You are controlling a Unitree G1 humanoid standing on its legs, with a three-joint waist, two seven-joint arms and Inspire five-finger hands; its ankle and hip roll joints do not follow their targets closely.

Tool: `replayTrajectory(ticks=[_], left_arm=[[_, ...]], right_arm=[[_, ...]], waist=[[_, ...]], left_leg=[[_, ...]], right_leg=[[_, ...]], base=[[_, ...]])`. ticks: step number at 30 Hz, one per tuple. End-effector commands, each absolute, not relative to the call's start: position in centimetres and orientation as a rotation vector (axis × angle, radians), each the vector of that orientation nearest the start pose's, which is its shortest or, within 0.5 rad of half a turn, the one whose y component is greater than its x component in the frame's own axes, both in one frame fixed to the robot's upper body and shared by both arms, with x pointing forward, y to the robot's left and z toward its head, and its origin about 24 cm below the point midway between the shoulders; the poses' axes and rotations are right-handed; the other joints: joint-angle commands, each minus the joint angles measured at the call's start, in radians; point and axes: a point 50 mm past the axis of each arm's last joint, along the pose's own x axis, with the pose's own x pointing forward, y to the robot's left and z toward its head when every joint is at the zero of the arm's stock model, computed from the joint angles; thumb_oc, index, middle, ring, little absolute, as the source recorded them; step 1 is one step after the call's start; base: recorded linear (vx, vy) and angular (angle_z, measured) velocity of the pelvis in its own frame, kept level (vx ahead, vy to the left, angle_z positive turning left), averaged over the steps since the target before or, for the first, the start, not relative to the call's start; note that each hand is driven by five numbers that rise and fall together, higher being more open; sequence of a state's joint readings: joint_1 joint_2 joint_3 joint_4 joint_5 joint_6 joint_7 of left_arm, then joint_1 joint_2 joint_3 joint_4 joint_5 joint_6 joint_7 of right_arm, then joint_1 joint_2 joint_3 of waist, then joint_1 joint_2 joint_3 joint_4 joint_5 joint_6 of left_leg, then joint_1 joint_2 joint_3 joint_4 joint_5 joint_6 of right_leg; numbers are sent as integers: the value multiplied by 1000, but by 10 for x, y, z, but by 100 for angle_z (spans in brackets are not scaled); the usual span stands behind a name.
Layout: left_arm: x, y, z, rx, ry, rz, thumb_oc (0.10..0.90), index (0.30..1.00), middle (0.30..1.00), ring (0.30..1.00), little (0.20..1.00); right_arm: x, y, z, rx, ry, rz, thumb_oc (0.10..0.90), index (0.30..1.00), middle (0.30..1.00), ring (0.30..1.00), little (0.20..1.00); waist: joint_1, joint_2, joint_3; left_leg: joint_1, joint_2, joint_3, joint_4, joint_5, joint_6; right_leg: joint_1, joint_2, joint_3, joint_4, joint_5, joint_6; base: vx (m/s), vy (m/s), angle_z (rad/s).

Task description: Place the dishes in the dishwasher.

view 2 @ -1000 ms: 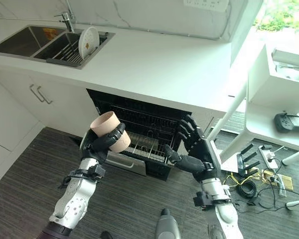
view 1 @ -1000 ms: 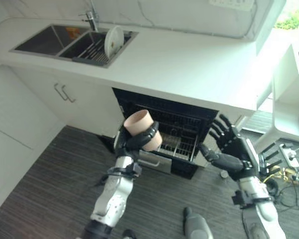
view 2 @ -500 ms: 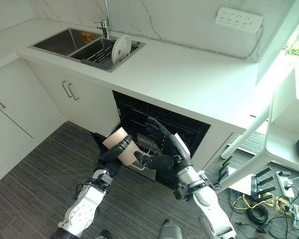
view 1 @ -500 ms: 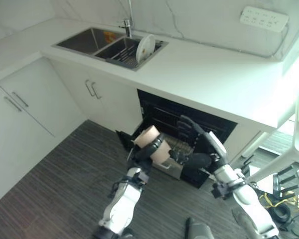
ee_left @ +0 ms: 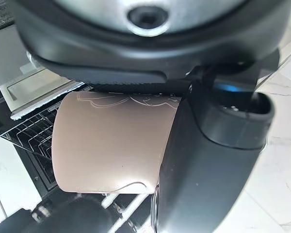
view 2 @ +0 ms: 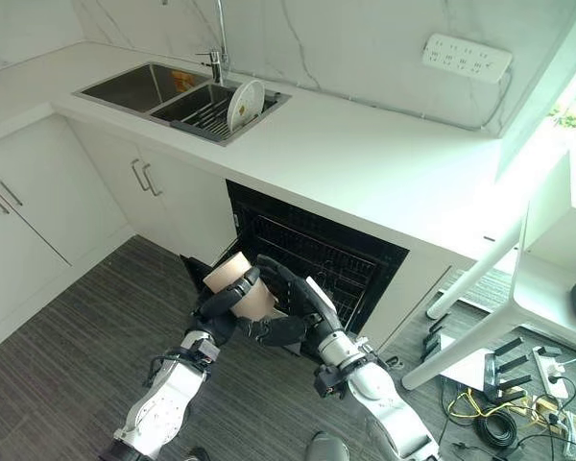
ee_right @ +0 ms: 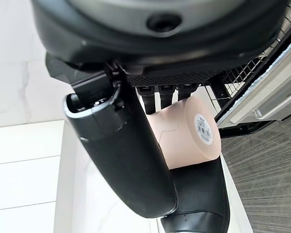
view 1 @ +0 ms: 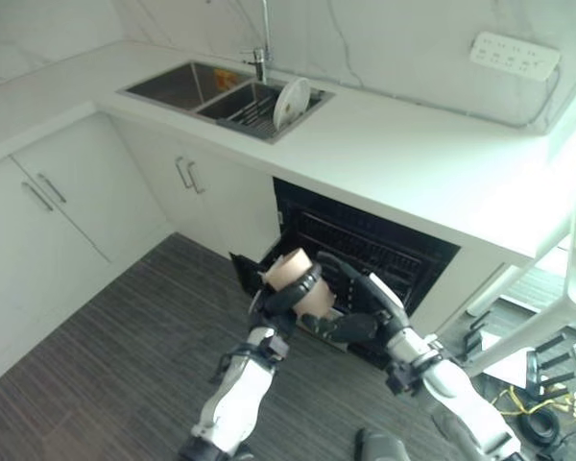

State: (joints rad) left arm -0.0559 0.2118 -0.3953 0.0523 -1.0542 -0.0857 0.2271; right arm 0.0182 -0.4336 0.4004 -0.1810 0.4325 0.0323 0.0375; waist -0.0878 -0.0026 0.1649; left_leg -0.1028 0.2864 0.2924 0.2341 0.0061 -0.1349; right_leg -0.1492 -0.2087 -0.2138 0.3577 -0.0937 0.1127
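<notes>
The left hand (view 1: 286, 291) is gripping a beige cup (view 1: 298, 279), its fingers curling round the cup's wall, and is holding it tilted in the air in front of the open dishwasher (view 1: 365, 252) under the white desk (view 1: 403, 158). The right hand (view 1: 350, 307) is reaching in beside it; in the right wrist view its fingers (ee_right: 160, 94) are lying straight along the cup's side, touching it, while the thumb is stretching out past the cup's base without curling round. The left wrist view is showing the dishwasher's wire rack (ee_left: 31, 136) just beyond the cup. A white plate (view 2: 246, 103) is standing upright in the right-hand basin of the sink (view 2: 163, 91), which is set into the desk's far left corner, well apart from both hands. A white power strip (view 2: 466, 58) is sitting on the wall above the desk's rear edge.
</notes>
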Motion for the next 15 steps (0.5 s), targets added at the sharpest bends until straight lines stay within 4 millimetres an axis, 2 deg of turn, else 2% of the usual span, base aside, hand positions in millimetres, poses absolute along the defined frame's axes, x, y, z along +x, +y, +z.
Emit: replayTrajectory(ticks=[1,9,15], left_arm=[[270,85,79,-838,29,-292,400,300,300,300,300],[269,77,77,-829,51,-322,400,300,300,300,300],[269,70,73,-813,73,-341,400,300,300,300,300]], right_arm=[[248,-107,102,91,-179,487,800,900,900,900,900],[256,-103,92,63,-96,456,800,900,900,900,900],[263,-97,93,41,-87,459,800,900,900,900,900]], waist=[[0,-16,-14],[11,-23,-11],[18,-24,-7]], left_leg=[[16,26,-26,66,-57,-33],[19,23,-32,66,-58,-32],[21,18,-39,66,-58,-31]], right_leg=[[65,-36,-24,-58,12,69],[72,-38,-33,-58,12,69],[77,-38,-36,-58,12,66]], base=[[7,-7,4],[4,-4,2],[5,-2,3]])
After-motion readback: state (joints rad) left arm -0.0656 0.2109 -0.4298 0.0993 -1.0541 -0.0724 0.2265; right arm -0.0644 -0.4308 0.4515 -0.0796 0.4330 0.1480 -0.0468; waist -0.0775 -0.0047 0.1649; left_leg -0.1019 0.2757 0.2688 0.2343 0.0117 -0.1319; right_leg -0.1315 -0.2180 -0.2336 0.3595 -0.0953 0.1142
